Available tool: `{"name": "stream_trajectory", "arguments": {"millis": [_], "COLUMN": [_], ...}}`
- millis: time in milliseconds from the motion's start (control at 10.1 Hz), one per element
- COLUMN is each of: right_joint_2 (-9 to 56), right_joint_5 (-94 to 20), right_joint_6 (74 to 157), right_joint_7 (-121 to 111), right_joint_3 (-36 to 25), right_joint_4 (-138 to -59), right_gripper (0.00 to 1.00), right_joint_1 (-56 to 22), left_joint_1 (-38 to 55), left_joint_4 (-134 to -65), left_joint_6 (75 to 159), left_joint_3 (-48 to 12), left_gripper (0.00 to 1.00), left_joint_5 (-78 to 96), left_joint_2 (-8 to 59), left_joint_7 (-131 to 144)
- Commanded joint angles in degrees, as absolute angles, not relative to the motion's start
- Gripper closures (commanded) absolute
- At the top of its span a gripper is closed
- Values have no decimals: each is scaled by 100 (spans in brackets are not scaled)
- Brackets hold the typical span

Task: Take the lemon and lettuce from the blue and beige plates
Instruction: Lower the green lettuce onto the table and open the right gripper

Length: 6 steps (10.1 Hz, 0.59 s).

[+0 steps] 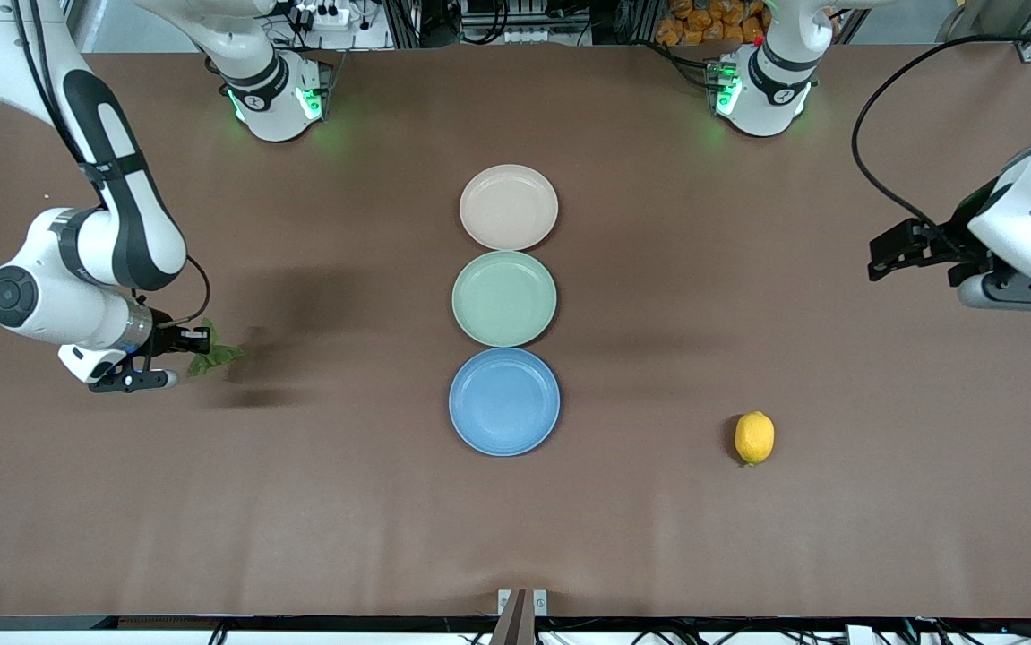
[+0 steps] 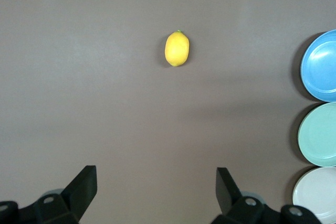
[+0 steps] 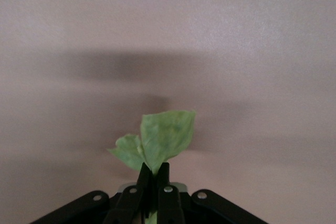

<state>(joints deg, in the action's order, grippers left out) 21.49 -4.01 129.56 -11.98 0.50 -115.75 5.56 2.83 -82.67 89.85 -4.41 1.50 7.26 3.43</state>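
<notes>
A yellow lemon [image 1: 754, 437] lies on the brown table toward the left arm's end, beside the blue plate [image 1: 504, 401]; it also shows in the left wrist view [image 2: 177, 49]. My right gripper [image 1: 195, 344] is shut on a green lettuce leaf [image 1: 216, 357] and holds it above the table at the right arm's end; the right wrist view shows the leaf [image 3: 165, 137] sticking out of the closed gripper [image 3: 156, 169]. My left gripper [image 1: 880, 257] is open and empty, high over the table at the left arm's end [image 2: 156, 174]. The beige plate [image 1: 509, 207] is bare.
A green plate [image 1: 504, 298] sits between the beige and blue plates in a row at the table's middle. All three show in the left wrist view: blue [image 2: 323, 66], green [image 2: 320, 135], beige [image 2: 317, 195]. A black cable [image 1: 873, 107] loops by the left arm.
</notes>
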Motion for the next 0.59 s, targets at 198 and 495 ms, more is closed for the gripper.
{"name": "stream_trajectory", "arguments": {"millis": [198, 495], "right_joint_2": [2364, 2347], "right_joint_5": [-518, -711], "right_joint_6": [12982, 12693], "right_joint_7": [-1301, -1230], "right_joint_3": [167, 167], "right_joint_4": [-11558, -11427], "right_gripper": [64, 20], "right_joint_1": [703, 712], "left_joint_1": [492, 387], "left_joint_4": [-8980, -8947], "left_joint_6": [9096, 9088], "left_joint_3": [-150, -141], "left_gripper": [0, 0], "left_joint_5": [176, 176], "left_joint_2": [81, 123], "left_joint_7": [422, 413]}}
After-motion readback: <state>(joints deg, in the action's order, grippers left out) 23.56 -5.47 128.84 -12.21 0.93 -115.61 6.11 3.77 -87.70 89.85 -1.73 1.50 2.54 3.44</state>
